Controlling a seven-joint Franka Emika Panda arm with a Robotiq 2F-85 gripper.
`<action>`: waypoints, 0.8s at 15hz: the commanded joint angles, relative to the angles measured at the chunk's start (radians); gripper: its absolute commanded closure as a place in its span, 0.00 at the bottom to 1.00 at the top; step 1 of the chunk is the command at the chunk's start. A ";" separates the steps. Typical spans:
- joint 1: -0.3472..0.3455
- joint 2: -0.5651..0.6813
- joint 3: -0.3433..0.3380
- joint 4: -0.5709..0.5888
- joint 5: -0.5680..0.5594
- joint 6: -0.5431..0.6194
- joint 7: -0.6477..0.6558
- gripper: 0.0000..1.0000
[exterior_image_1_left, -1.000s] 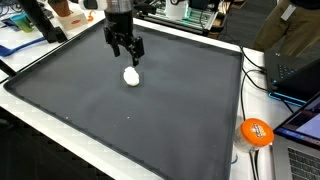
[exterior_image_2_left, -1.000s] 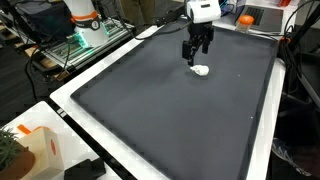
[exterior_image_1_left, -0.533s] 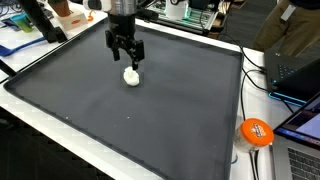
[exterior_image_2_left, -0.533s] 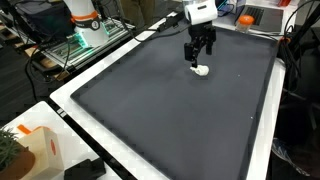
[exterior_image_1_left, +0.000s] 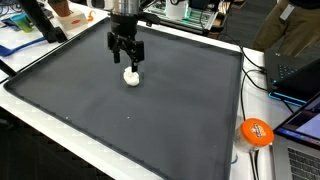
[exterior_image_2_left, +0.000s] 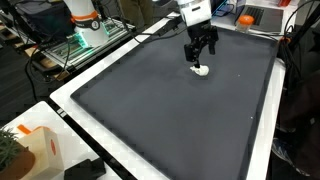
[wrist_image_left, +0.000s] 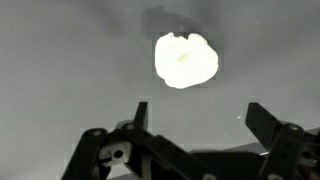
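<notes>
A small white lumpy object (exterior_image_1_left: 131, 76) lies on the dark grey mat (exterior_image_1_left: 150, 120). It shows in both exterior views (exterior_image_2_left: 201, 70) and in the wrist view (wrist_image_left: 185, 60). My gripper (exterior_image_1_left: 127, 62) hangs just above and slightly behind it, fingers pointing down. The gripper also shows in an exterior view (exterior_image_2_left: 202, 58). In the wrist view the two fingers (wrist_image_left: 200, 118) stand wide apart with nothing between them. The white object lies beyond the fingertips, apart from them. The gripper is open and empty.
The mat has a raised dark border (exterior_image_1_left: 240, 110). An orange round object (exterior_image_1_left: 256, 132) and laptops (exterior_image_1_left: 300, 110) lie beside one edge. A second robot base (exterior_image_2_left: 82, 20), cables and a pale wood-coloured box (exterior_image_2_left: 35, 150) stand around the table.
The gripper has shifted slightly toward the white object and now hangs closer over it. The object has not moved.
</notes>
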 joint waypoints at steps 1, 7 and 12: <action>0.039 0.007 -0.050 -0.013 -0.020 0.081 0.048 0.00; 0.055 0.000 -0.072 -0.097 -0.001 0.309 0.040 0.00; 0.020 0.012 -0.018 -0.113 0.031 0.406 -0.010 0.00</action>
